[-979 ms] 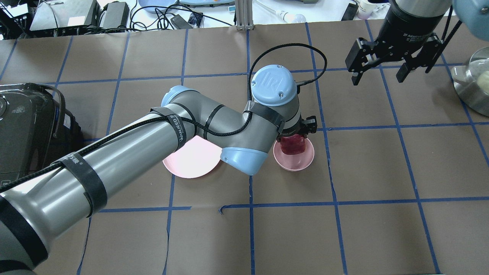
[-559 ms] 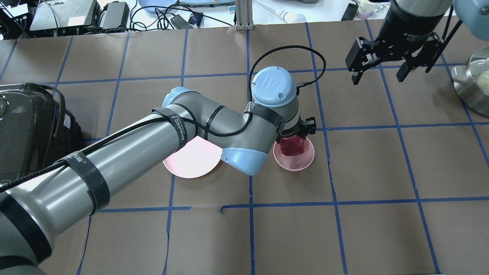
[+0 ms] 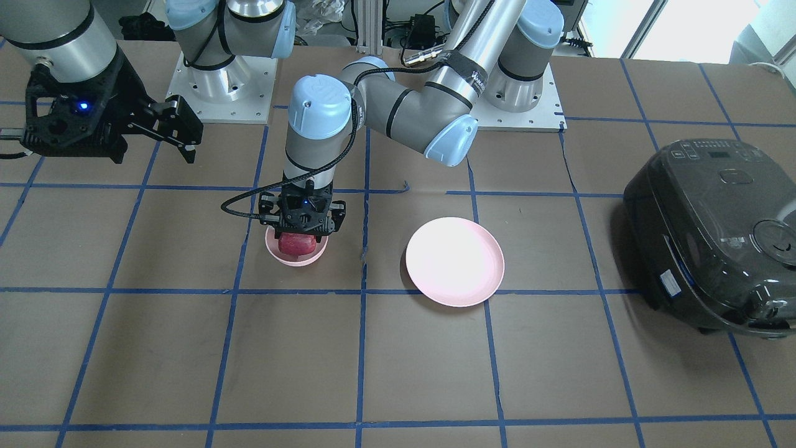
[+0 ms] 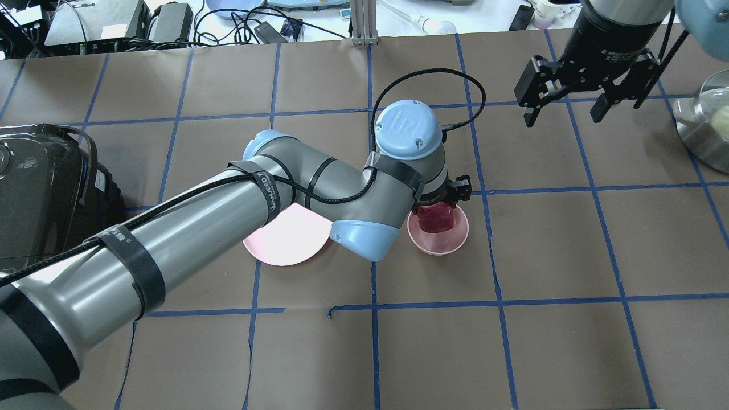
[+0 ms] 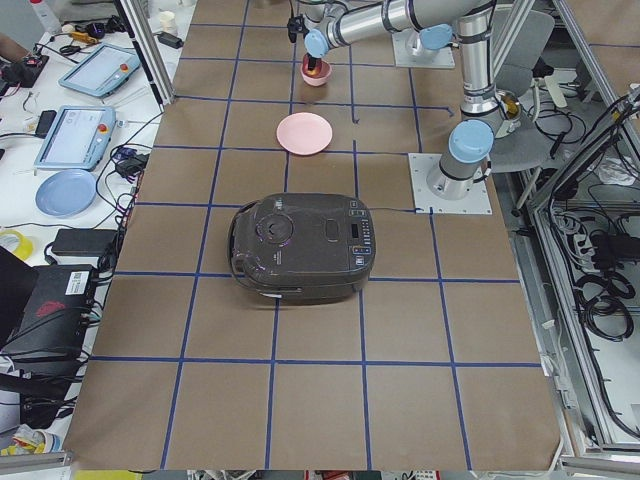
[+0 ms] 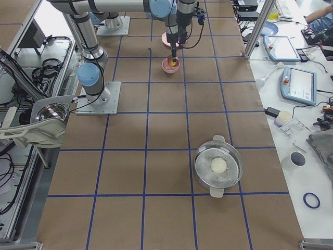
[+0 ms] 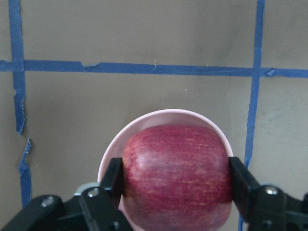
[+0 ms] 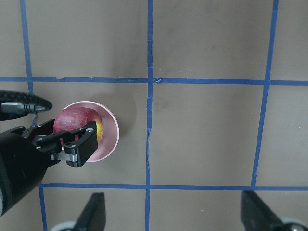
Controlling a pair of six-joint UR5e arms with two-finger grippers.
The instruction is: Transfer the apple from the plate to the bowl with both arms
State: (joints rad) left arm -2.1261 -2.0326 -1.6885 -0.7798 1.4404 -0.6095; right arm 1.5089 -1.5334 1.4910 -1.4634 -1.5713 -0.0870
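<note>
Clamping the apple (image 7: 175, 173) by its sides, left gripper (image 3: 302, 219) holds it squarely over the bowl (image 7: 159, 118), apparently for release; right gripper (image 4: 562, 117), two o'clock overhead, gapes empty.

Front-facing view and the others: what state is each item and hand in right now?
apple: clamped in the left hand, above the bowl.
left hand: shut on the apple.
right hand: open, empty, raised well away from the bowl.
bowl: upright, apple above it.
plate: empty, flat on the table.
rice cooker: lid closed.
steel pot: covered.
</note>
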